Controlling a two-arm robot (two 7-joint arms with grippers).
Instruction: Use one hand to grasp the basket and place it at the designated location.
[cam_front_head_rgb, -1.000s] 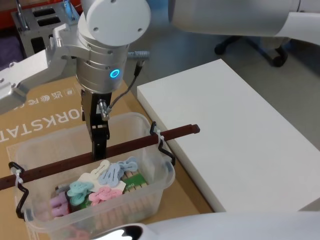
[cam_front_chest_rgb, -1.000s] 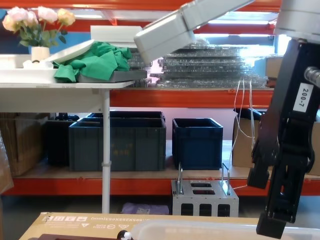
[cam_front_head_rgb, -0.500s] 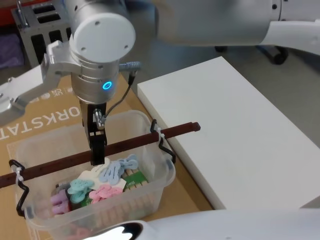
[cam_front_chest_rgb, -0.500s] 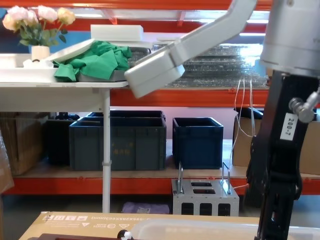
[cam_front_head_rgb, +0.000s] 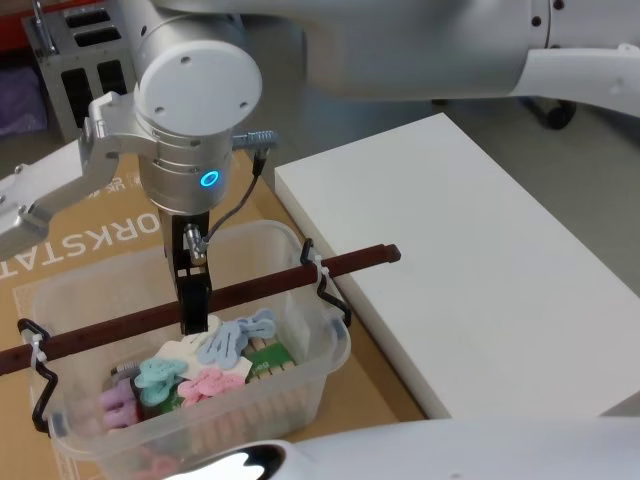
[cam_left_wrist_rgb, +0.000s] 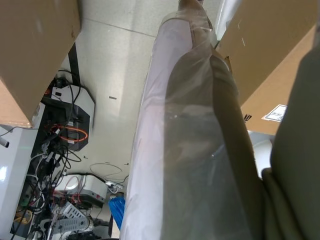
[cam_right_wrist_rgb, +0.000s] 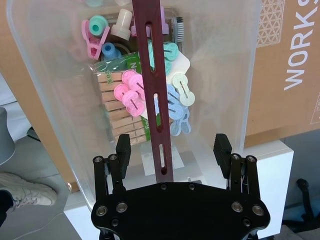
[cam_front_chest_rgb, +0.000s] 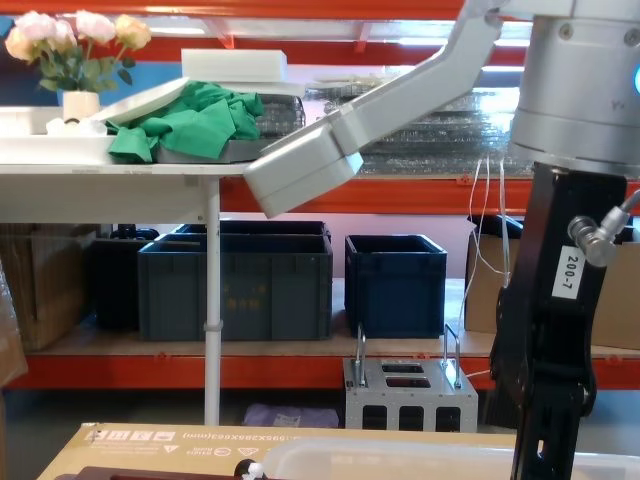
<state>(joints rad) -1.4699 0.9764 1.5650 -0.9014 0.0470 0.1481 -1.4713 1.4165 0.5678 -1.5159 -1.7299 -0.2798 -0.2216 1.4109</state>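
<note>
two black fingers (cam_right_wrist_rgb: 123, 150) of my right pincer (cam_right_wrist_rgb: 172, 149) stand wide apart, one on each side of the dark red-brown handle (cam_right_wrist_rgb: 159, 125), with a clear gap between each finger and the bar; i have hold of nothing

from the head view my right pincer (cam_front_head_rgb: 193, 320) hangs straight down into the basket (cam_front_head_rgb: 300, 400), its tip level with the handle (cam_front_head_rgb: 270, 287), about the middle of the bar's length

the basket, a clear whitish tub, sits on a brown cardboard box (cam_front_head_rgb: 90, 230), just beside a white slab (cam_front_head_rgb: 480, 280) on my right; the handle spans it from end to end, fixed by black wire brackets (cam_front_head_rgb: 325, 290) at the rim, and its far end juts out over the slab's edge

inside lie pastel clothes pegs (cam_front_head_rgb: 215, 360) in pink, blue, mint and cream, on top of a pack of wooden pegs (cam_right_wrist_rgb: 120, 120)

from the chest view my pincer (cam_front_chest_rgb: 545, 400) shows large at the right, above the basket's rim (cam_front_chest_rgb: 400, 455)
</note>
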